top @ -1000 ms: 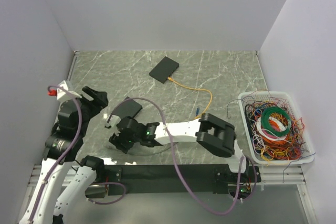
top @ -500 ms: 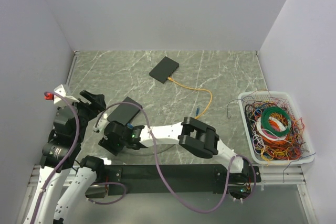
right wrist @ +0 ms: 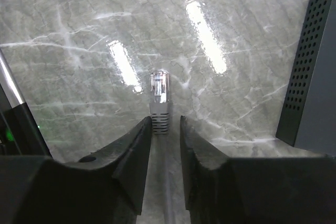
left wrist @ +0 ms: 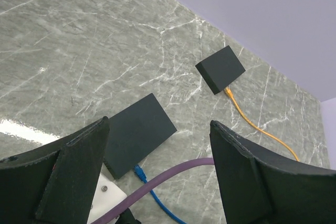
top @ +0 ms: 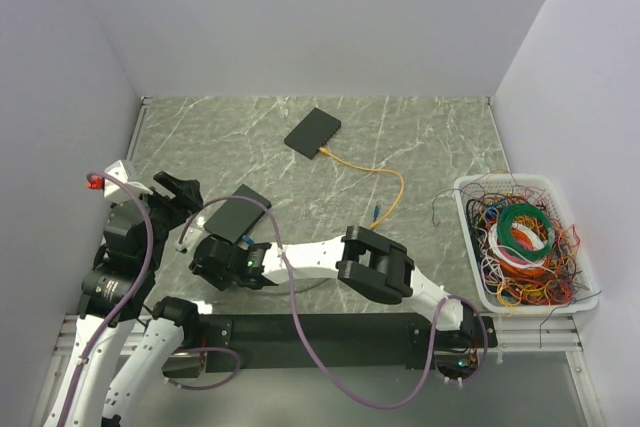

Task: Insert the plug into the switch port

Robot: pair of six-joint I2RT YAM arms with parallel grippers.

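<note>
Early days: plug sits between the right gripper fingers near the bench's front-left corner, clamped or not, can't tell. Left gripper gapes, empty. Switch not plugged yet.

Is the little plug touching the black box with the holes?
Apart. The right wrist view shows a wide strip of bare table between the plug and the black box.
</note>
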